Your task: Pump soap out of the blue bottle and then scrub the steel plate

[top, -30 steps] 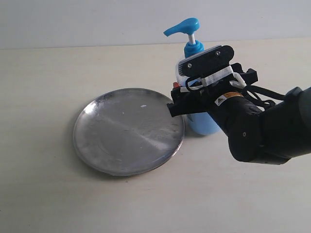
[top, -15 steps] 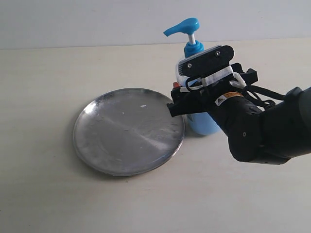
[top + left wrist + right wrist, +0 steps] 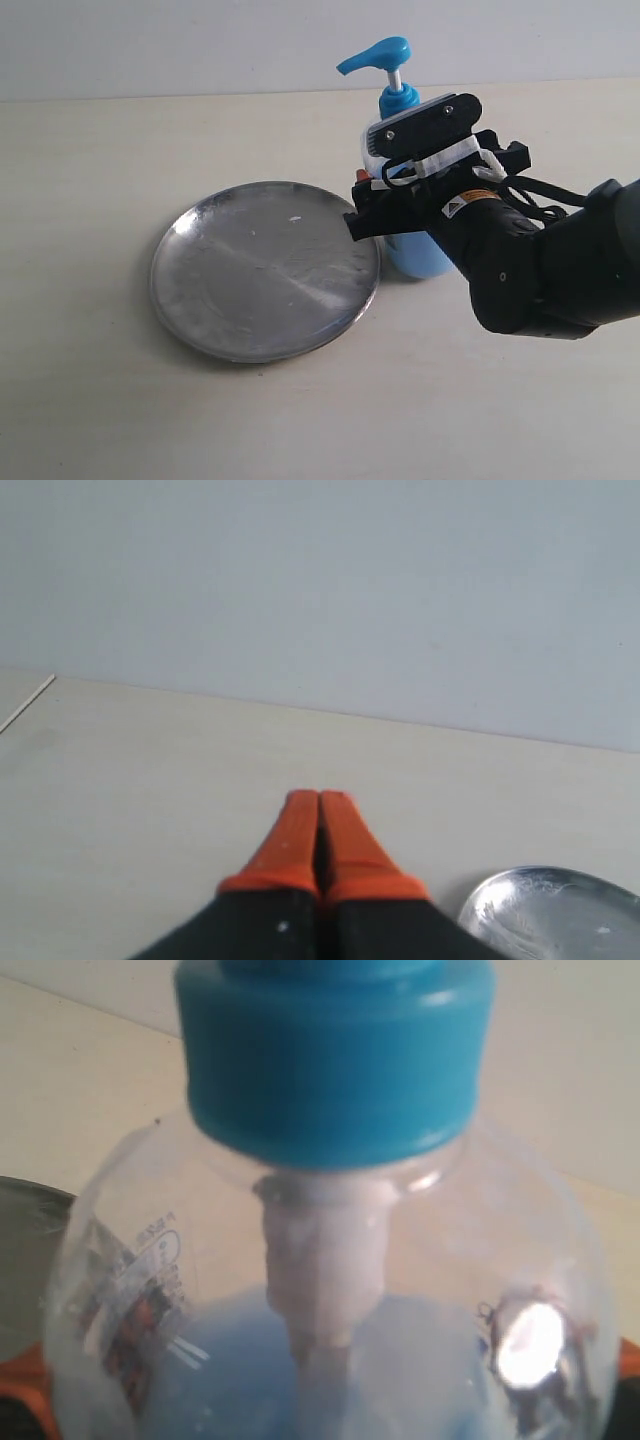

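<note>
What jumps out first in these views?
The bottle, with its bright blue pump on top, stands just right of the shiny plate, which lies flat on the table. The right gripper straddles the bottle's body; whether it grips is unclear. The left gripper, shut, is out of the exterior view.

The steel plate [image 3: 265,270] lies on the bench [image 3: 100,400], centre-left of the frame. The blue bottle [image 3: 412,255] stands just right of its rim, the right tool [image 3: 365,182] around its body.
</note>
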